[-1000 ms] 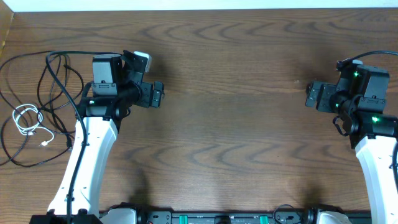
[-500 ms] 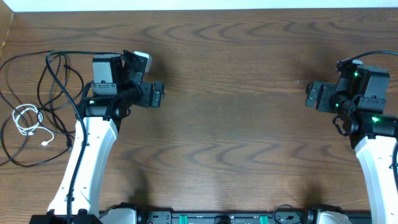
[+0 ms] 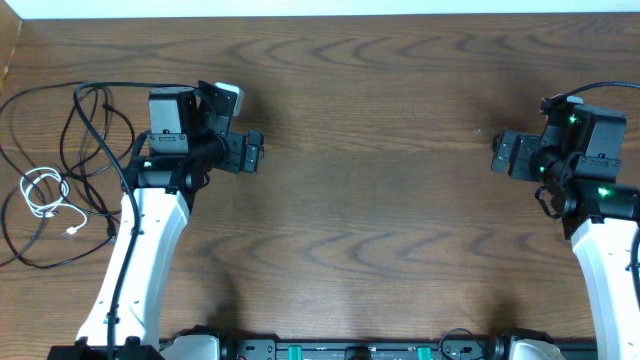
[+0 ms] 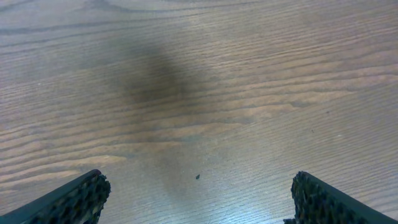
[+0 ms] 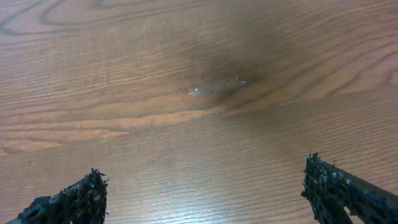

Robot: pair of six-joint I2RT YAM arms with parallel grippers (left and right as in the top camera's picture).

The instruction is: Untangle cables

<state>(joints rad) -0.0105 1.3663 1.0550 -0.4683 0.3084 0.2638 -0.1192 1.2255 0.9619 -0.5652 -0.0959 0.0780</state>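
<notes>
In the overhead view the cables lie at the table's far left. The thin black cord (image 3: pixel 30 265) sprawls in wide loose loops, and the short white cord (image 3: pixel 42 192) sits coiled inside them, crossing the black one. My left gripper (image 3: pixel 252 152) hangs to the right of that pile and points toward the table's middle. It is open, and in the left wrist view only bare wood shows between its fingertips (image 4: pixel 198 199). My right gripper (image 3: pixel 503 153) is at the far right, facing left, also open over bare wood (image 5: pixel 202 193). No cable shows in either wrist view.
The table's back edge (image 3: pixel 320 14) meets a white wall, and its left edge (image 3: pixel 10 60) runs close beside the black loops. A pale scuff (image 5: pixel 214 86) marks the wood ahead of the right gripper. The arms' own thick black wires run along both arms.
</notes>
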